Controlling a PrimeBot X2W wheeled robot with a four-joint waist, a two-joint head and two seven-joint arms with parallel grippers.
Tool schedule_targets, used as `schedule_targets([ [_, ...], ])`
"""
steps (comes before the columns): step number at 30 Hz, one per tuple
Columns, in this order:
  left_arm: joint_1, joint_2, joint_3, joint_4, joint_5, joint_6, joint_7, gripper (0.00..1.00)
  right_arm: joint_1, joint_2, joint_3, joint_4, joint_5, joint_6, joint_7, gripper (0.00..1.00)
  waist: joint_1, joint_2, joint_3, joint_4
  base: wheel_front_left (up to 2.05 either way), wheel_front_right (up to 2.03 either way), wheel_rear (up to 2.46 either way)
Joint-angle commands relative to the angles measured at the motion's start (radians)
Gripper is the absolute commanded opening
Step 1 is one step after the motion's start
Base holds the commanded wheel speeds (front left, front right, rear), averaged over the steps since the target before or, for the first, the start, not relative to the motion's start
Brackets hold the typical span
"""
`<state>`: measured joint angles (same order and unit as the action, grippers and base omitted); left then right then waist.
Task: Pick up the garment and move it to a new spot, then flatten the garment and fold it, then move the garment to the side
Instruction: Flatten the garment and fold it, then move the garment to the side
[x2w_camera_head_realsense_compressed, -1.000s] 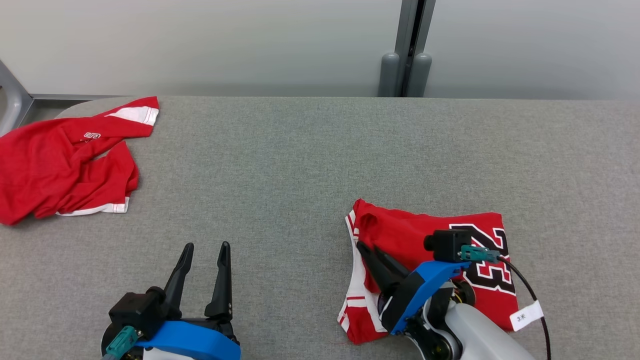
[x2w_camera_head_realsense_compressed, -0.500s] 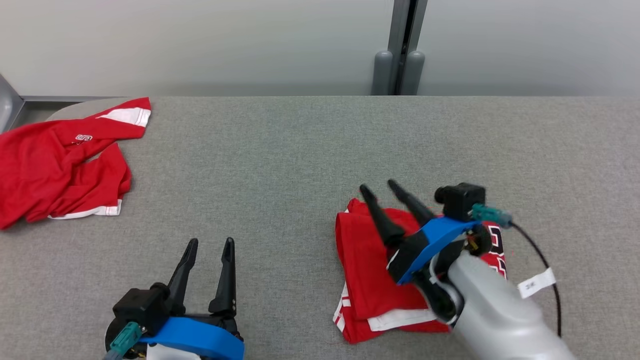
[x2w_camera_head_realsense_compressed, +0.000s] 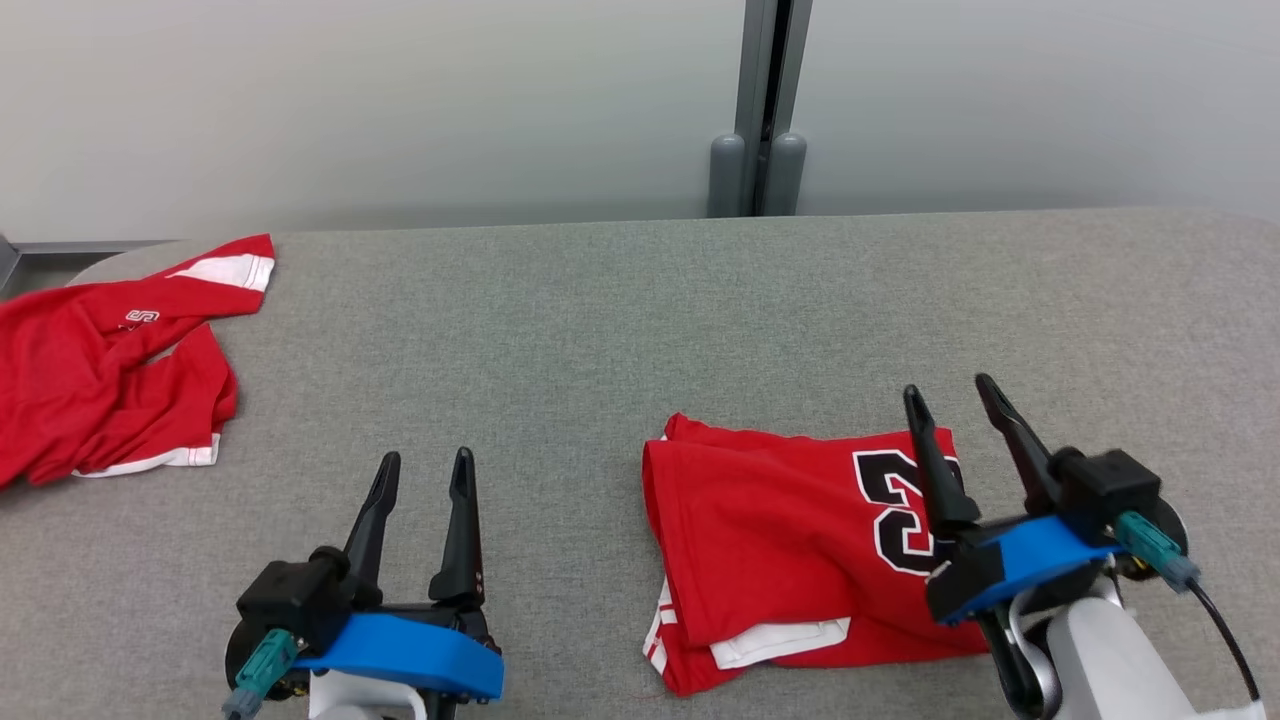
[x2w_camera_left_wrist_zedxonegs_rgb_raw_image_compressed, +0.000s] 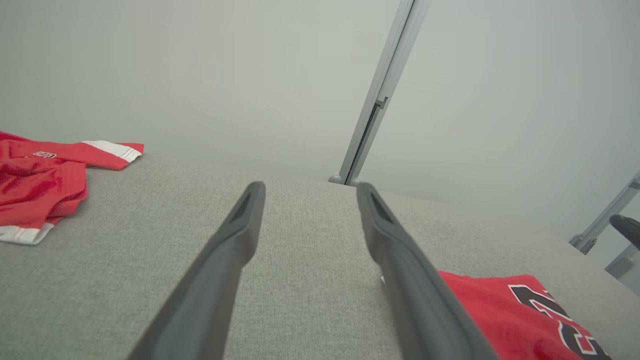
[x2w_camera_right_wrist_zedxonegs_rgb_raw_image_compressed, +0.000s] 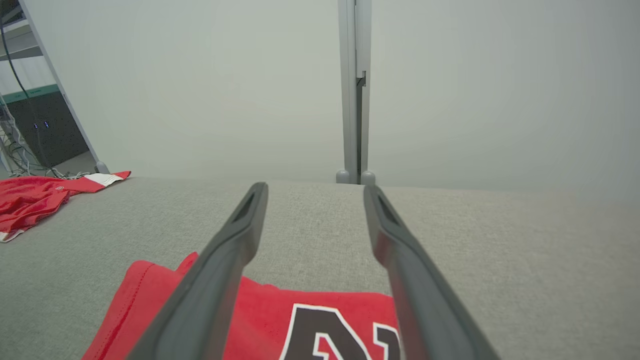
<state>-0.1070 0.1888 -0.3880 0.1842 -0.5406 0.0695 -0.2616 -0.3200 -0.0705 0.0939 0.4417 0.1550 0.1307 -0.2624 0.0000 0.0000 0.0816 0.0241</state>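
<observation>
The folded red jersey (x2w_camera_head_realsense_compressed: 790, 560) lies flat on the grey table (x2w_camera_head_realsense_compressed: 600, 330), number facing up. The right pincer (x2w_camera_head_realsense_compressed: 947, 386) hangs over the jersey's right edge, fingers apart, holding nothing. The left pincer (x2w_camera_head_realsense_compressed: 427, 456) sits well left of the jersey, fingers apart and empty. A crumpled red shirt (x2w_camera_head_realsense_compressed: 100, 390) lies far left of the jersey.

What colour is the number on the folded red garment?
Black with a white outline, on the folded garment; clearest in the head view.
</observation>
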Motion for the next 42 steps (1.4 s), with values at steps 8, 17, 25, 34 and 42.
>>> schedule_targets([
  [8, 0.092, -0.056, 0.110, 0.021, 0.103, -0.036, -0.005, 1.00, 0.185, 0.019, -0.093, -0.099, -0.021, 0.000, -0.003, 1.00, 0.0000, 0.0000, -0.030, -0.010, 0.00, 0.00, 0.00],
  [17, 0.146, -0.083, 0.182, 0.062, 0.179, -0.071, -0.005, 1.00, 0.244, 0.020, -0.103, -0.126, 0.002, 0.000, -0.003, 1.00, 0.0000, 0.0000, -0.044, -0.006, 0.00, 0.00, 0.00],
  [25, 0.149, -0.101, 0.212, 0.084, 0.221, -0.094, -0.005, 1.00, 0.242, 0.020, -0.107, -0.110, -0.010, 0.000, -0.003, 1.00, 0.0000, 0.0000, -0.042, 0.002, 0.00, 0.00, 0.00],
  [34, 0.135, -0.114, 0.236, 0.091, 0.252, -0.110, -0.005, 1.00, 0.226, 0.020, -0.091, -0.092, -0.008, 0.000, -0.003, 1.00, 0.0000, 0.0000, -0.028, 0.005, 0.00, 0.00, 0.00],
  [42, 0.130, -0.124, 0.249, 0.093, 0.268, -0.119, -0.005, 1.00, 0.208, 0.020, -0.088, -0.073, -0.020, 0.000, -0.003, 1.00, 0.0000, 0.0000, -0.017, 0.010, 0.00, 0.00, 0.00],
])
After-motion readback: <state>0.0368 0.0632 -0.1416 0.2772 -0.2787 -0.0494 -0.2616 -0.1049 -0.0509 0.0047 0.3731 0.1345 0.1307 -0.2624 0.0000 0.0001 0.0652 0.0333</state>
